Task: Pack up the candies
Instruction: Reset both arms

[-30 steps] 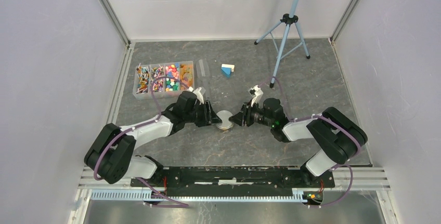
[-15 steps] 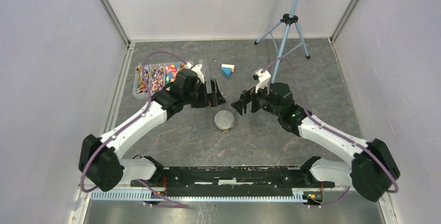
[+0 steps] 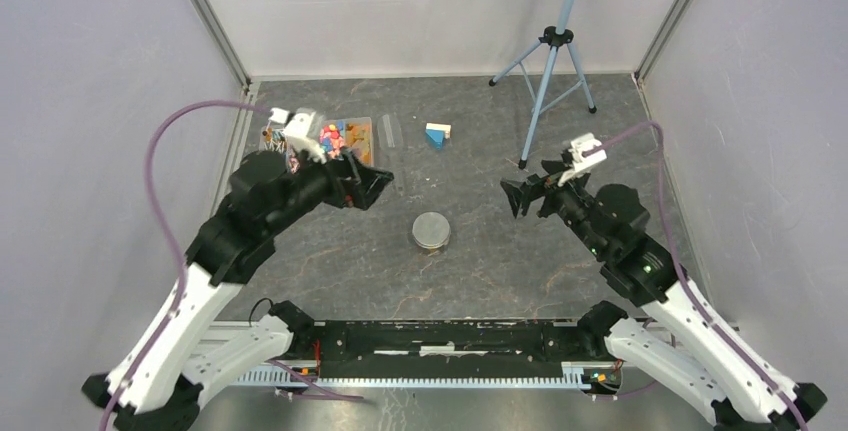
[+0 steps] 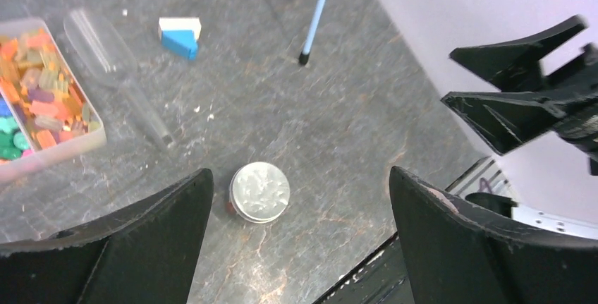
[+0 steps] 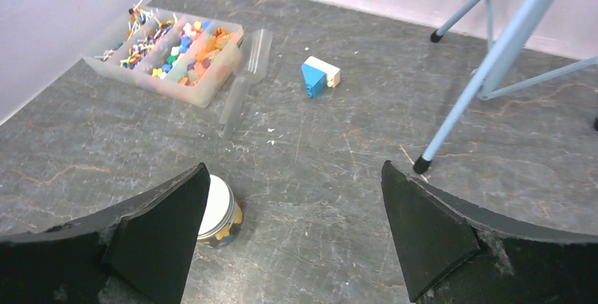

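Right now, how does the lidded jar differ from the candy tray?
The jar is round and closed by a silvery lid; the tray is rectangular, open-topped and split into compartments. The jar stands alone in the middle; the tray sits at the far left. The jar is much smaller. Both show coloured candies inside.

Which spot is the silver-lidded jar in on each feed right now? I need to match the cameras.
Top external: jar at mid-table, between the two arms.
Left wrist: jar low centre, lid facing the camera.
Right wrist: jar lower left, its left side hidden.
Shared landmark: blue-and-white block, higher in the frame than the jar in all three.
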`<state>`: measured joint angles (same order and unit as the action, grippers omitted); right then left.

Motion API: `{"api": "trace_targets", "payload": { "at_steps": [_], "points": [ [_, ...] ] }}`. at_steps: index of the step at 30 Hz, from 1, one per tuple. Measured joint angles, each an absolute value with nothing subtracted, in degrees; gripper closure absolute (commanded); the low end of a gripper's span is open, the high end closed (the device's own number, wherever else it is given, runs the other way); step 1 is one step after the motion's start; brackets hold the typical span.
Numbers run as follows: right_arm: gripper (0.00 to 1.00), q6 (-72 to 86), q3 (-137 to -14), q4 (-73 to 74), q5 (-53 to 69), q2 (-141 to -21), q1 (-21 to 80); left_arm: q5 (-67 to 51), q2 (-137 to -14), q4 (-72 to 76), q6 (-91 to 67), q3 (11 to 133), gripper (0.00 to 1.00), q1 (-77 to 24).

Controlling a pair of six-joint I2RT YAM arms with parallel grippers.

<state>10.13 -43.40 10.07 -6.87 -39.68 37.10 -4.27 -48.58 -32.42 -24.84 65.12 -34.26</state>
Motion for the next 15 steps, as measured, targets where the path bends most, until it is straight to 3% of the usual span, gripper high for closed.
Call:
{"api": "trace_targets", "payload": {
  "at_steps": [7, 15],
  "points": [
    [0.02, 11.20, -43.20, 13.45, -10.92, -32.40, 37.06, -4.36, -34.37, -28.10, -24.14, 58.72, 0.00, -34.26],
    [0.02, 13.67, -41.28, 16.75, -14.76, -29.17, 37.06, -4.43, -31.22, -27.75, -24.14, 53.87, 0.00, -34.26]
  ]
}}
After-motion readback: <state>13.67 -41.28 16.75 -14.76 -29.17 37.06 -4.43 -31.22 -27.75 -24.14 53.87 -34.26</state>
